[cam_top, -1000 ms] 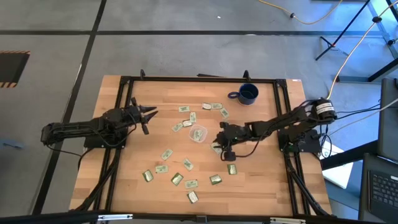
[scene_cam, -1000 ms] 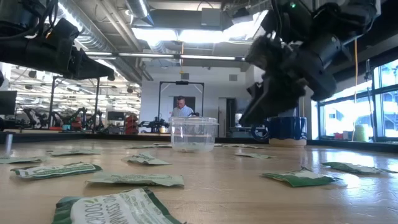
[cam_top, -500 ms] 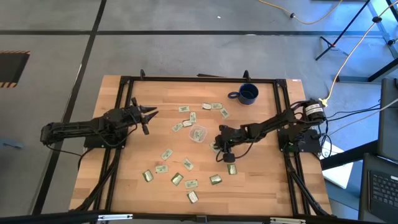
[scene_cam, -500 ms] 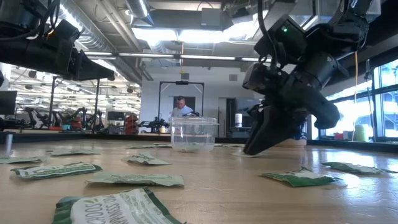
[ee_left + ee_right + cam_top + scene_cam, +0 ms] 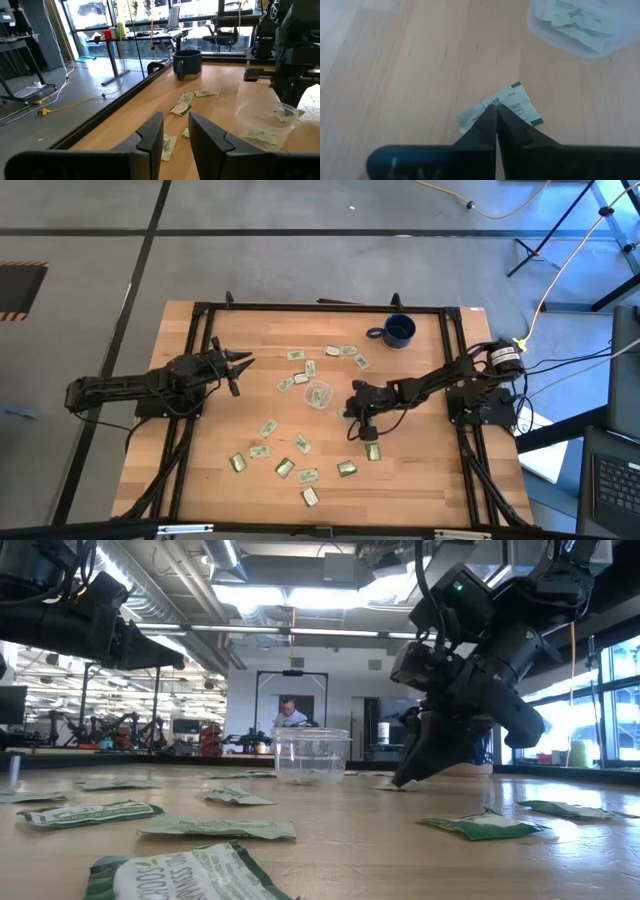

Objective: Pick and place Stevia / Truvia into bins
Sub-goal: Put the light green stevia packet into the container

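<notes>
Pale green and white Stevia sachets (image 5: 284,468) lie scattered flat on the wooden table. The bin is a clear plastic cup (image 5: 319,395) at mid-table with several sachets inside; it also shows in the right wrist view (image 5: 580,25). My right gripper (image 5: 350,416) slants down just right of the cup, shut on one sachet (image 5: 512,102) at the table top. My left gripper (image 5: 245,361) hangs open and level above the table's left side, touching nothing. My right gripper pinches a white sachet near its middle (image 5: 506,100) between the two fingertips (image 5: 490,117). The fingers slant down from the table's right side. The sachet lies on the table, its corners (image 5: 467,119) spread to either side of the tips.
A dark blue mug (image 5: 398,331) stands at the far right of the table. More sachets lie near the front edge (image 5: 309,496) and beyond the cup (image 5: 345,351). A black frame (image 5: 320,308) borders the table. A person (image 5: 291,712) stands far back in the room.
My right gripper has gone down to the table top beside the cup, tipping a little steeper, and has shut its fingers on the sachet there. The sachet stays on the table.
</notes>
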You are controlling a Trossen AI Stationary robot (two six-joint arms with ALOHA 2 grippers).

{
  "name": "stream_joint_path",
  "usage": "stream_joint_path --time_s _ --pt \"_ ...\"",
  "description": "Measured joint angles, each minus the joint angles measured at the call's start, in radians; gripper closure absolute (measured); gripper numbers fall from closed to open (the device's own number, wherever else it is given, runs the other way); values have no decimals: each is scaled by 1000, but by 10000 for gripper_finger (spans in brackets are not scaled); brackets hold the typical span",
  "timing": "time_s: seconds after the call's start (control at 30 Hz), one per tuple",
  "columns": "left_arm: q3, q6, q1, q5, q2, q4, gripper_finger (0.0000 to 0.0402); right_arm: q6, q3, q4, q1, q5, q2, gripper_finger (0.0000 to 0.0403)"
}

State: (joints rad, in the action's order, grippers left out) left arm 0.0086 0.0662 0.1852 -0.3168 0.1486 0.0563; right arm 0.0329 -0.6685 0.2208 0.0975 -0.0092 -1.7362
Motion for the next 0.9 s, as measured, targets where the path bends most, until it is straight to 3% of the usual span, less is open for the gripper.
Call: stream_joint_path --time_s 0.4,0.9 --pt "0 0 0 -1 0 0 316 82 -86 -28 -6 50 173 392" --pt "0 0 0 -1 6 0 316 134 -262 -19 -86 52 -8 391"
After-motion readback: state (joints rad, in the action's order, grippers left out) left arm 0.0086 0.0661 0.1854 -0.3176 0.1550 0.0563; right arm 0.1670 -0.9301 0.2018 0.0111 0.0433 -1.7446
